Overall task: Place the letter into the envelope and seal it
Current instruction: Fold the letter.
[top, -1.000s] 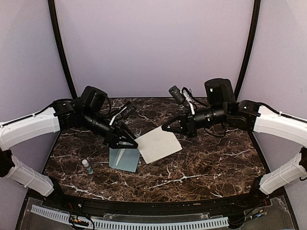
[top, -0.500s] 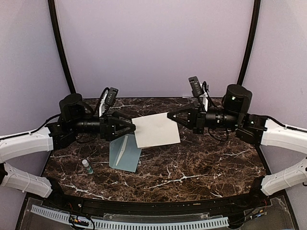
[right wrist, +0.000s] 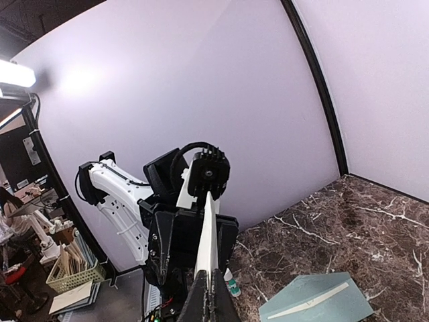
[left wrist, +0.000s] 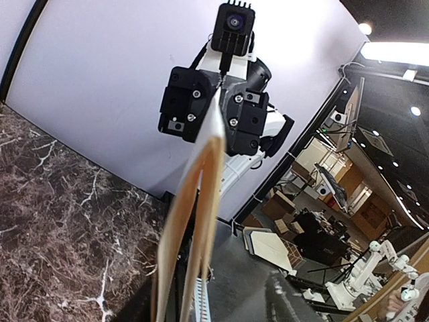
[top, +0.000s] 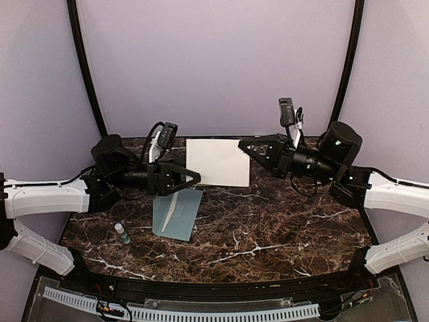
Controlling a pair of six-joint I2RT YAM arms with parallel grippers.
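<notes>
Dark brown marble table under lilac walls: from above we see both arms raised, reaching inward. Between them the cream paper letter hangs upright; the pale teal paper envelope lies flat on the table. The right gripper pinches the letter's right edge. The left gripper points at its lower left corner, and it is about half open. Left wrist: the sheet shows edge-on. Right wrist: it rises from clamped fingers.

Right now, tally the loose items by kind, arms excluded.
Cream letter: 1
Teal envelope: 1
Small white-capped bottle: 1
Total: 3
</notes>
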